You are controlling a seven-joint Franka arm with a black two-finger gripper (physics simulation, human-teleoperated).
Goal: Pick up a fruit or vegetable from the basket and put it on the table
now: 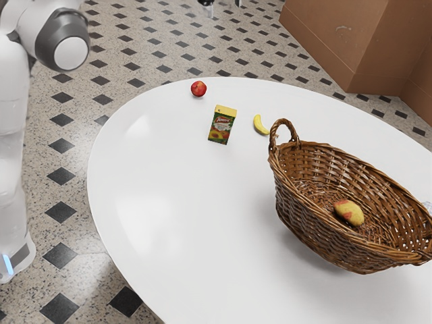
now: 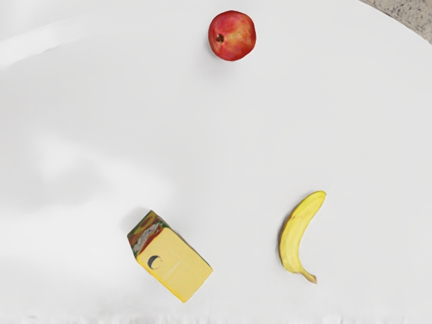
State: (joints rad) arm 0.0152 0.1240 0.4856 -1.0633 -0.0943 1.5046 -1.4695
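At the exterior view's top edge, my gripper [image 1: 223, 5] hangs high above the table, its two fingertips apart with nothing between them. The brown wicker basket [image 1: 305, 208] stands on the table at the exterior view's right, well below and away from the gripper. A yellow mango-like fruit [image 1: 349, 212] with a reddish patch lies on the basket's floor. Outside the basket, on the white table [image 1: 175, 202], are a red round fruit [image 1: 198, 89] and a banana [image 1: 260, 125]. In the wrist view the red fruit [image 2: 232, 36] and the banana [image 2: 295, 234] lie well apart.
A juice carton [image 1: 222, 125] with a yellow top stands between the red fruit and the basket; the wrist view has this carton [image 2: 177, 264] near the banana. The basket's looped handle [image 1: 273, 135] rises beside the banana. Brown boxes or cabinets [image 1: 337, 40] stand beyond the table.
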